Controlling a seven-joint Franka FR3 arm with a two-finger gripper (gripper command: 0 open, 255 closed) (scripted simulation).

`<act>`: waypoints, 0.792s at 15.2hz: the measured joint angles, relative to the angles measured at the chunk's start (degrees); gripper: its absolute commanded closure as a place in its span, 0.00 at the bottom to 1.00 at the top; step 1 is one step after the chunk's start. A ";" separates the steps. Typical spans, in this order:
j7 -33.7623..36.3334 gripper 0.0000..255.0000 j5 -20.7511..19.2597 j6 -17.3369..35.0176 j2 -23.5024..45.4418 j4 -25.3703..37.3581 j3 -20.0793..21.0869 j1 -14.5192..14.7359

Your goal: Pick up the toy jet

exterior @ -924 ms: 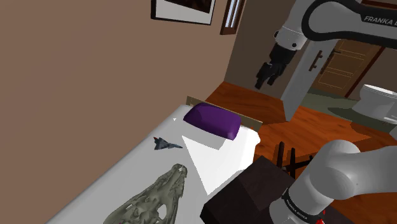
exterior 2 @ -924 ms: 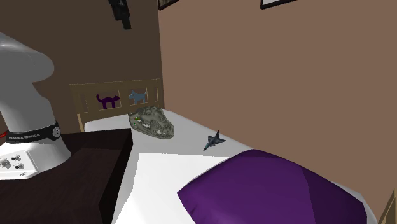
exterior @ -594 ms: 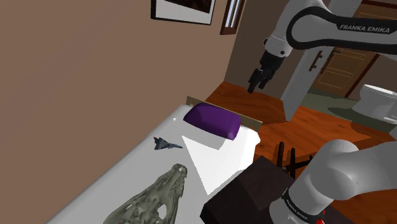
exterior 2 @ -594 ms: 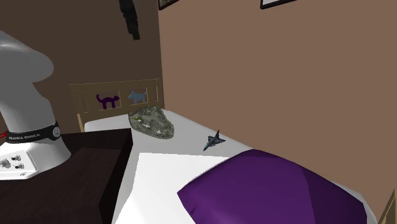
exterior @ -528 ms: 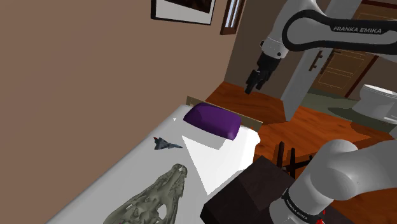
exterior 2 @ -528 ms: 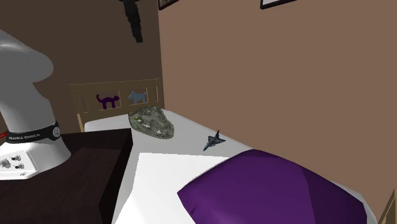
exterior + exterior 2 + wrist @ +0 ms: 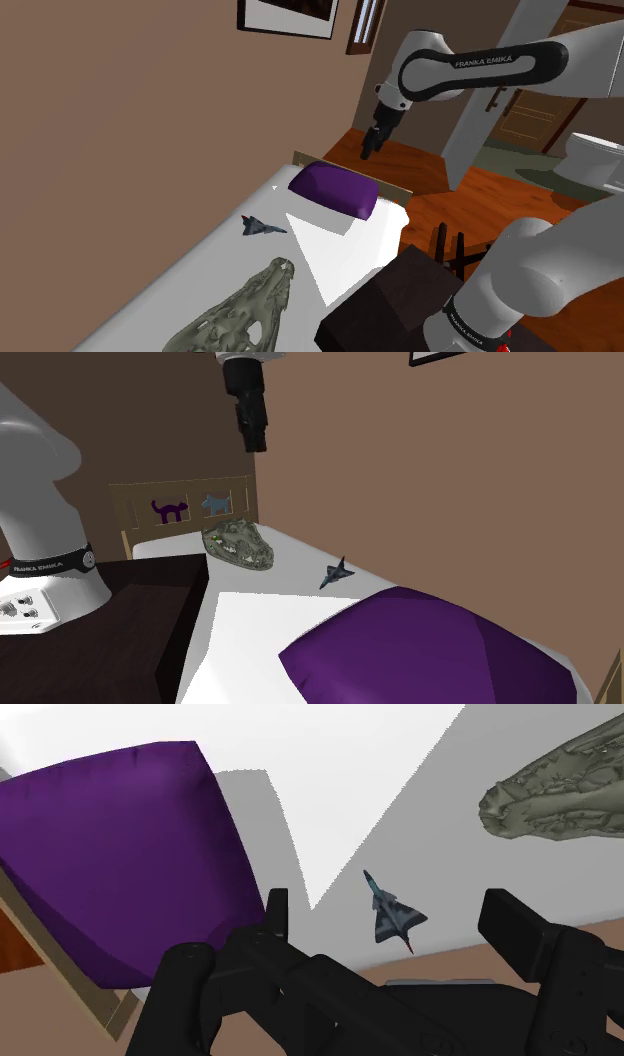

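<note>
Gripper (image 7: 369, 150) hangs high over the bed (image 7: 205, 268) — jaws wide apart, empty — framing the grey toy jet (image 7: 393, 912), ready to grasp.

Jet (image 7: 262, 227) on bed (image 7: 338, 252), between pillow (image 7: 335, 190) and skull (image 7: 245, 310)

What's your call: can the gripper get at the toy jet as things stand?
Probably yes. The jet lies alone on the bed, apart from the pillow and skull, and the open gripper hangs above with nothing between.
</note>
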 measured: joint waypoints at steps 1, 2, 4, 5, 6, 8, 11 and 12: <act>-1.32 0.00 0.46 1.88 2.40 0.24 -0.48 0.52; -2.41 0.00 0.99 3.32 4.21 0.30 -0.69 1.08; -5.66 0.00 2.18 6.01 8.96 1.77 -1.81 1.90; -7.06 0.00 2.87 6.93 11.01 2.57 -2.07 2.38; -8.54 0.00 3.64 7.61 13.34 3.87 -2.34 2.83; -11.82 0.00 5.24 9.57 17.58 5.40 -2.90 3.47; -16.14 0.00 7.95 12.26 24.15 8.11 -2.88 4.45; -17.79 0.00 8.91 12.74 26.50 9.52 -2.85 4.57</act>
